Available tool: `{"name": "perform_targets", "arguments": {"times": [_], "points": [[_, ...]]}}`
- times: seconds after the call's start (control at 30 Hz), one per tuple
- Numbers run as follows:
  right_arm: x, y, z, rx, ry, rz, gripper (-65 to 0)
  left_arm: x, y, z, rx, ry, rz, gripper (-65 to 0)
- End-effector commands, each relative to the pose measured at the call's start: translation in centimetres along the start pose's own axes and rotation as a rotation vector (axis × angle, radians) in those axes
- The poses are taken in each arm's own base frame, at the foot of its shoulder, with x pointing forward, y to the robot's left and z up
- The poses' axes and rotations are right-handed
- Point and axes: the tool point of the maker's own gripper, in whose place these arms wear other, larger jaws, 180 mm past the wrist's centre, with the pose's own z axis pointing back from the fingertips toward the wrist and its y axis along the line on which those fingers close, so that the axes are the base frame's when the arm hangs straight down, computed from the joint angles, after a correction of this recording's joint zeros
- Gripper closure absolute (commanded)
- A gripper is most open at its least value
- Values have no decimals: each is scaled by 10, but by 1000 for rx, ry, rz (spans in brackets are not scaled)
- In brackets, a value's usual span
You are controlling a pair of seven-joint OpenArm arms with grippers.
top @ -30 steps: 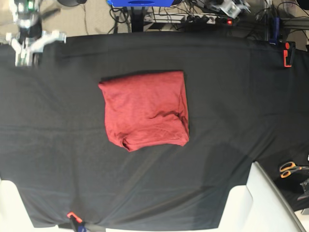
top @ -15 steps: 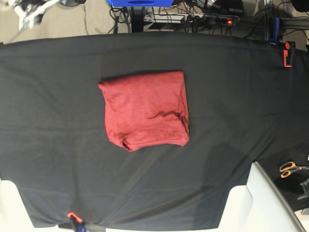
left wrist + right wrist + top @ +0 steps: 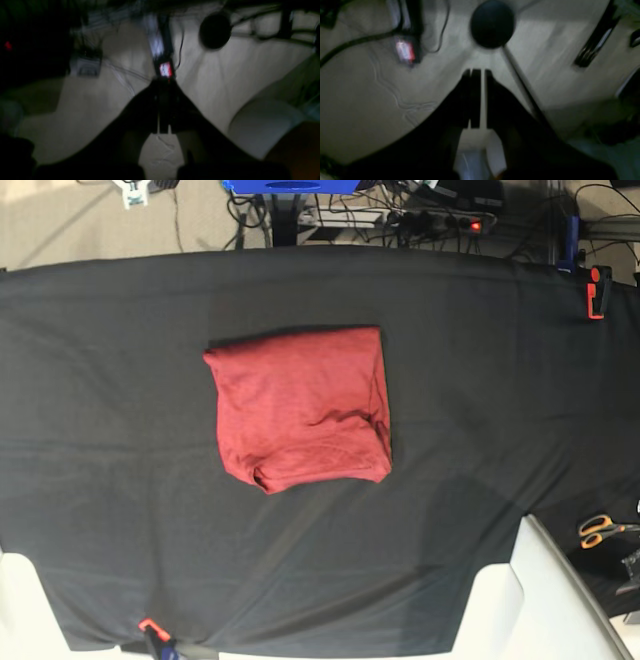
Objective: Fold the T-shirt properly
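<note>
Maroon thin-knit T-shirt (image 3: 300,410), plain and printless, folded into a compact near-square bundle, lying a little left of centre in the base view on the worktop, with a few soft creases toward its lower right corner and a rounded lower left corner. Nothing touching it, both arms well away.

Spread beneath it: large black cloth (image 3: 480,400) covering the whole worktop, wrinkled in long diagonal lines toward the lower edge. Pinned at the upper right by an orange-red clamp (image 3: 596,292) and at the bottom edge by another small orange clamp (image 3: 150,626). White corner pieces (image 3: 545,600) showing at lower right and lower left of the base view.

Beyond the cloth's far edge: pale floor (image 3: 90,220), tangled cables and a black power strip (image 3: 440,222) with a red light. Orange-handled scissors (image 3: 600,529) at the right edge, off the cloth's main spread.

Left end effector (image 3: 163,105) (seen only in its own wrist view, dark and blurred) pointing down at the pale floor, fingers pressed together, holding nothing. Right end effector (image 3: 478,97) likewise over bare floor, fingers drawn almost together with only a thin slit between them, empty.
</note>
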Motion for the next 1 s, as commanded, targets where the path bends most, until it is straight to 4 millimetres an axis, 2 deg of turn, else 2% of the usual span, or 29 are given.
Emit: {"name": "perform_targets", "arguments": {"times": [0.0,0.07,0.13,0.3,0.4,0.5,0.67,0.77,0.97], "points": [[-7,10,-1,12,17,-6,-26,8,11,0,19,-3,10,0],[1,26,-1,27,-18,-11,-27,26,23,-5,48,-2,18,0],[8,35,-1,39,-35,-14,-27,45,23,-11,51,-23,14,0],[24,41,0,50,-105,-22,-29,68,27,-17,95,-78,-3,0],[24,42,4,53,-173,-24,-29,84,44,-16,201,-115,-69,0],[20,41,4,51,-166,-22,-29,84,54,-14,262,-111,-86,0],[11,44,6,55,-151,-23,-29,85,61,-11,284,-109,-93,0],[11,55,7,71,-151,-28,-29,87,62,-11,285,-112,-95,0],[12,63,8,82,-153,-32,-29,89,67,-8,294,-118,-98,0]]}}
